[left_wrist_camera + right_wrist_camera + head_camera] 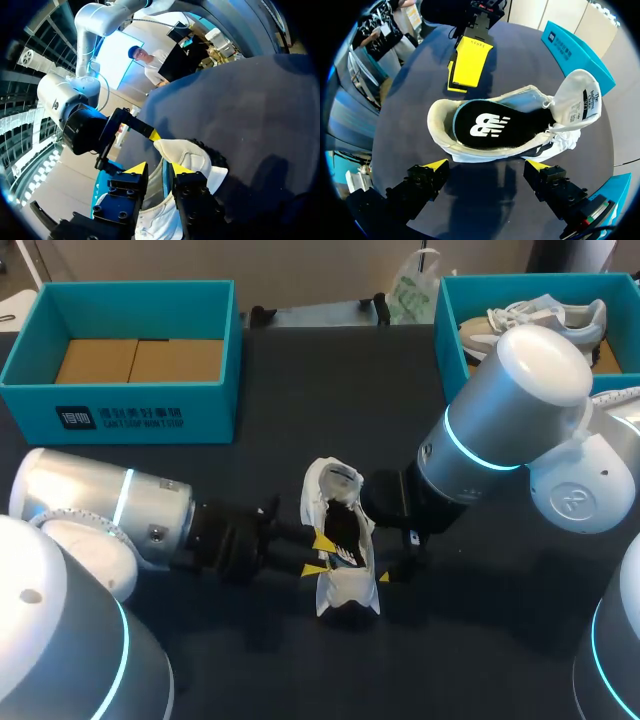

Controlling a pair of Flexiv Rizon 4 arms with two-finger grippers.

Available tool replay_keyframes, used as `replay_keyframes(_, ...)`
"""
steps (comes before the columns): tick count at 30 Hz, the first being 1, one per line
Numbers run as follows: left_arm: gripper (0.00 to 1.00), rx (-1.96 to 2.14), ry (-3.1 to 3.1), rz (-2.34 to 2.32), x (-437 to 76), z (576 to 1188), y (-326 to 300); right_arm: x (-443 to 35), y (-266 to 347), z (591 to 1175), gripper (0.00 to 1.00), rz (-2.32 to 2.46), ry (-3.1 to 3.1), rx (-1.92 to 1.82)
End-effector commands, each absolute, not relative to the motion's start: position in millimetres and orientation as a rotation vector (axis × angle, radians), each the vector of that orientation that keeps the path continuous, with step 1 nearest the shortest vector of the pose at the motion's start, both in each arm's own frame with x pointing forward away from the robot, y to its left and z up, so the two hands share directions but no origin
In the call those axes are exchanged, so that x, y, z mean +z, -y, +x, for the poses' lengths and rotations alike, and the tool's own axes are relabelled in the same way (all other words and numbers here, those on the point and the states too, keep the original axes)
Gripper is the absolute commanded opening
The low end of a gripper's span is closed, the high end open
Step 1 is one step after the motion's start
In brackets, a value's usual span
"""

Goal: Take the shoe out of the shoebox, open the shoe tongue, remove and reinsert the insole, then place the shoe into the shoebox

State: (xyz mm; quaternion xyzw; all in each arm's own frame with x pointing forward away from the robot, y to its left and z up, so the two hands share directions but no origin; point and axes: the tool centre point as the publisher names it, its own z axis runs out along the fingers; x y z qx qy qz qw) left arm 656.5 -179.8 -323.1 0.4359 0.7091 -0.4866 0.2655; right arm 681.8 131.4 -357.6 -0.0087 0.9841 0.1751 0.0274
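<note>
The shoe (338, 525) lay in the middle of the dark desk (300, 400), out of both boxes, with my two hands on either side of it. Its tongue (577, 97) was folded back and standing up, and the black insole (490, 125) lay flat inside the open shoe.

My left hand (159, 169) came in low from the left, its fingers only a narrow gap apart against the shoe's side. Neither finger was inside the shoe, and I could not tell whether they touched it. My right hand (487, 166) was spread wide, with the shoe just ahead of it between the two tips and neither tip on it.

The empty teal shoebox (125, 405) stood at the far left, well apart from the shoe. The second shoebox (448, 330) stood at the far right with another pale shoe (540, 318) in it. In the head view my right arm's elbow blocked that box's near corner.
</note>
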Motion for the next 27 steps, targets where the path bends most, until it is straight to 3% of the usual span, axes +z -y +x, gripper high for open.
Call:
replay_keyframes(1,0.3,-1.285,-1.966,1.232,-315.5,657.9,169.9,-358.3,-131.3,680.9,1.0,-0.027,-3.037,0.542)
replay_keyframes(13,0.29,-1.205,-2.031,1.391,-296.5,659.9,142.0,-326.9,-81.5,694.5,1.0,0.005,-3.037,0.522)
replay_keyframes(20,0.22,-1.157,-2.073,1.523,-276.6,666.7,128.5,-314.0,-41.0,697.7,1.0,0.039,-3.038,0.508)
replay_keyframes(27,0.22,-1.129,-2.099,1.636,-256.0,674.9,118.7,-311.8,-34.5,694.0,1.0,0.048,-3.078,0.49)
